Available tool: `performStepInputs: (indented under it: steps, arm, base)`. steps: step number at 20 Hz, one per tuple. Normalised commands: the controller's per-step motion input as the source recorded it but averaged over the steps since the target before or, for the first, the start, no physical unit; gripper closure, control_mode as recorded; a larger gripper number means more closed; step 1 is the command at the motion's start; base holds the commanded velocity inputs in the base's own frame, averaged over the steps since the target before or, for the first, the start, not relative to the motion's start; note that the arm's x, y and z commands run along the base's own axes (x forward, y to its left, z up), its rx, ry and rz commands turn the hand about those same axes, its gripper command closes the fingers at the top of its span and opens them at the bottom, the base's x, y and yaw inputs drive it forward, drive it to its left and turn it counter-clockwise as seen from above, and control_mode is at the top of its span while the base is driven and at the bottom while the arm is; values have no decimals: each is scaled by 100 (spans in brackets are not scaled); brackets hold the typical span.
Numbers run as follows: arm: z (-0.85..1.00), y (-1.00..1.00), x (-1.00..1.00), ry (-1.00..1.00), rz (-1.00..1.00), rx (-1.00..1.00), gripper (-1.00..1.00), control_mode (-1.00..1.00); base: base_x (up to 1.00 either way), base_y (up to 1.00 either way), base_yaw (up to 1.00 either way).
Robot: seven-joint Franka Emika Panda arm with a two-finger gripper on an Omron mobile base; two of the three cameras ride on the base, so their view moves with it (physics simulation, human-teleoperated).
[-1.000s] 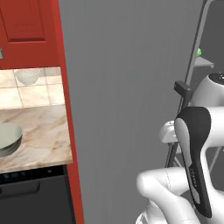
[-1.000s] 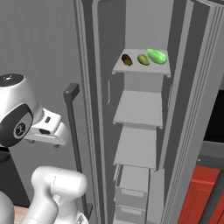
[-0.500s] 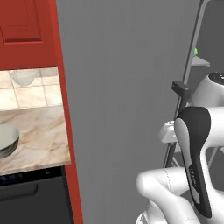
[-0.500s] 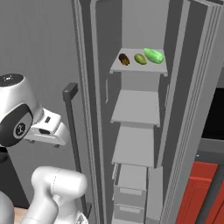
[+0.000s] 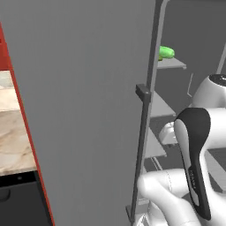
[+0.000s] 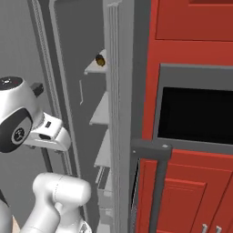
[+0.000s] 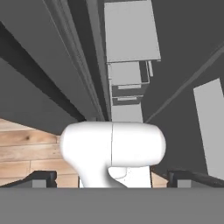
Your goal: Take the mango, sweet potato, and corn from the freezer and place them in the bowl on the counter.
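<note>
Freezer (image 5: 88, 110) first: its tall grey door stands open and fills the near left of the left base view, bar handle (image 5: 142, 145) on its edge, and grey shelves (image 5: 172, 64) step down inside to the right. Red cabinets (image 6: 191, 27) and a black appliance front (image 6: 200, 113) stand to its right in the right base view, with a second dark bar handle (image 6: 157, 182) low on that side. A strip of marbled counter (image 5: 11, 132) lies at far left beyond the door, and pale wooden floor (image 7: 26, 153) lies below.

On the top shelf sits a green item (image 5: 166, 52), mango or corn, I cannot tell which, and from the other side a small dark lump (image 6: 99, 58) on that same shelf, likely the sweet potato.

Gripper (image 7: 112, 177) points down along the freezer's lower shelves, its two tips wide apart at the bottom corners of the hand view, spread and holding nothing.

By my reading, nothing has been picked yet; the step in hand is getting square to the open freezer. Next the arm must lift to the top shelf and reach in between door edge and shelf for one item.
</note>
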Motion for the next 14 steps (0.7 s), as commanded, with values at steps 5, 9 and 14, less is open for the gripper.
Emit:
performStepInputs:
  steps: [5, 9, 14]
  arm:
    - [0, 0, 0, 0, 0, 0, -100, 100]
    - [0, 0, 0, 0, 0, 0, -100, 100]
    - [0, 0, 0, 0, 0, 0, -100, 100]
  base:
    - [8, -61, 0]
    - [22, -53, 2]
    - [26, -61, 2]
